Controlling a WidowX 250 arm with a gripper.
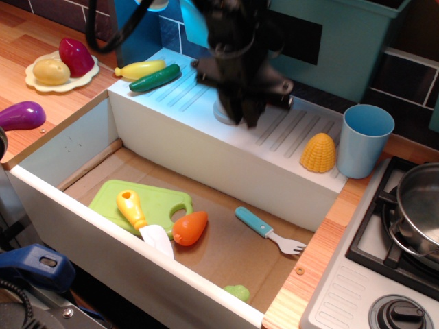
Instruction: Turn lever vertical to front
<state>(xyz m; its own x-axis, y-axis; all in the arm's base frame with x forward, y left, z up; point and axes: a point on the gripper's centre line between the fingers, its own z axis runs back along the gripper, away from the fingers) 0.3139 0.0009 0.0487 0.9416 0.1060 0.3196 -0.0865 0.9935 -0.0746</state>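
Observation:
My black gripper (pixel 245 118) hangs fingers-down over the white sink ledge (pixel 295 130), right in front of the grey toy faucet. It is motion-blurred. Only a sliver of the faucet's base (pixel 219 114) shows to the left of the fingers. The pipe, the side knob and the lever are hidden behind the gripper and arm. I cannot tell whether the fingers are open, shut, or touching the lever.
On the ledge are a yellow corn (pixel 318 152), a blue cup (pixel 365 139), and a green zucchini (pixel 154 77). In the sink lie a green cutting board (pixel 161 195), a yellow knife (pixel 132 208), an orange carrot (pixel 190 227), and a fork (pixel 267 229). A pot (pixel 418 205) and a stove knob (pixel 400 315) are on the right.

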